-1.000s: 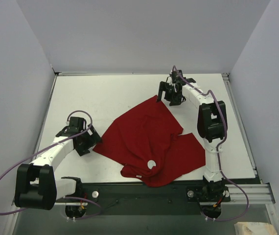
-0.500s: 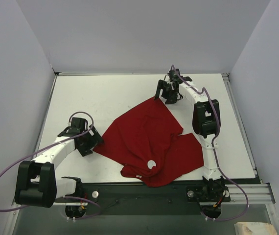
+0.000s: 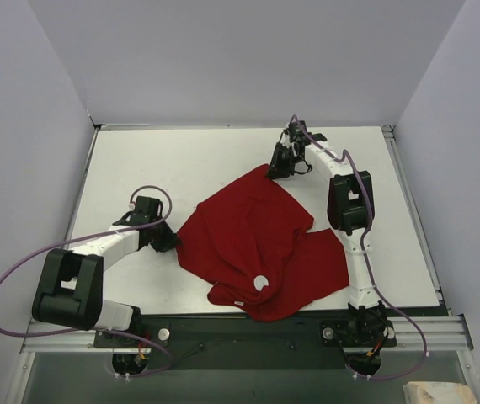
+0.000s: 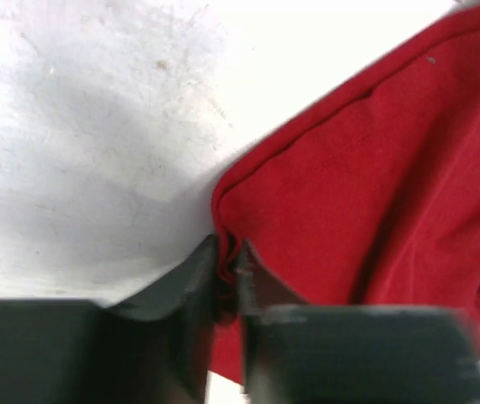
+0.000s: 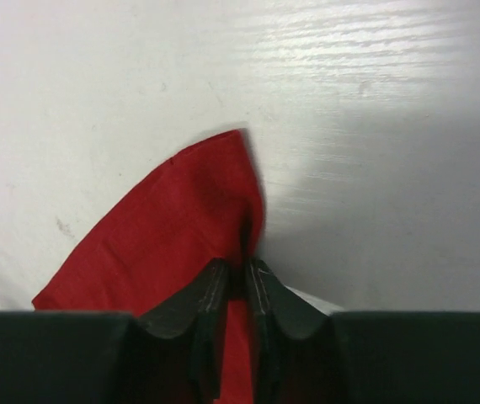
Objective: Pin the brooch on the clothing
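The clothing (image 3: 253,236) is a red T-shirt lying crumpled in the middle of the white table (image 3: 181,168). A small white patch (image 3: 260,283), which looks like its neck label, shows near its front edge. My left gripper (image 3: 173,244) is shut on the shirt's left corner; in the left wrist view the red hem (image 4: 341,168) is pinched between the fingertips of that gripper (image 4: 227,257). My right gripper (image 3: 272,171) is shut on the shirt's far corner, and the right wrist view shows the fabric (image 5: 181,210) bunched between its tips (image 5: 240,268). The brooch is likely the round white disc on the front part of the shirt.
Grey walls enclose the table on three sides. A black rail (image 3: 248,332) with both arm bases runs along the near edge. The shirt's lower right flap (image 3: 320,265) lies next to the right arm's lower link (image 3: 360,269).
Both grippers have gone from open to shut on shirt corners. The left gripper moved right onto the left corner; the right gripper shifted left onto the far corner.
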